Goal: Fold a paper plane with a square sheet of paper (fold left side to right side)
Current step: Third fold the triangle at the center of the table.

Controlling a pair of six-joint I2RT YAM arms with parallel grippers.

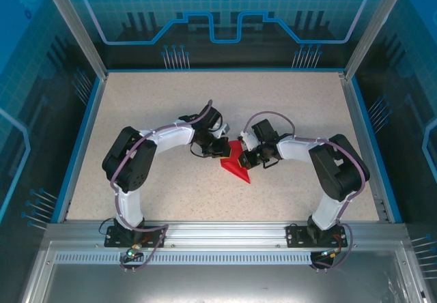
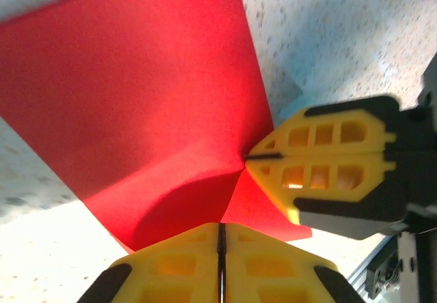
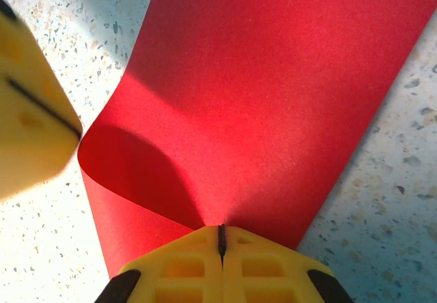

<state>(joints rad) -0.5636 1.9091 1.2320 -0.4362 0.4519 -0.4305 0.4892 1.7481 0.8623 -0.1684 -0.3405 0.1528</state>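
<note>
Where jaws close, red paper (image 3: 273,98) pinched

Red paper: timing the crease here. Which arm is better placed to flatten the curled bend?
Probably left: the left gripper, shut, sits at the bend; the right gripper is pinching the red paper.

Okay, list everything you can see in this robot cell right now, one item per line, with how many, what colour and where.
sheet of paper: one, bright red, table centre, partly curled over, pinched by the right gripper
table: one, speckled beige with blue edging, under the paper
enclosure walls: blue printed panels, behind and at both sides of the table
metal rail: one, silver, near edge, carrying the arm bases
left arm: one, white and black, near left
right arm: one, white and black, near right
left gripper: one, yellow fingers, shut beside the bend
right gripper: one, yellow fingers, shut on the paper
</note>
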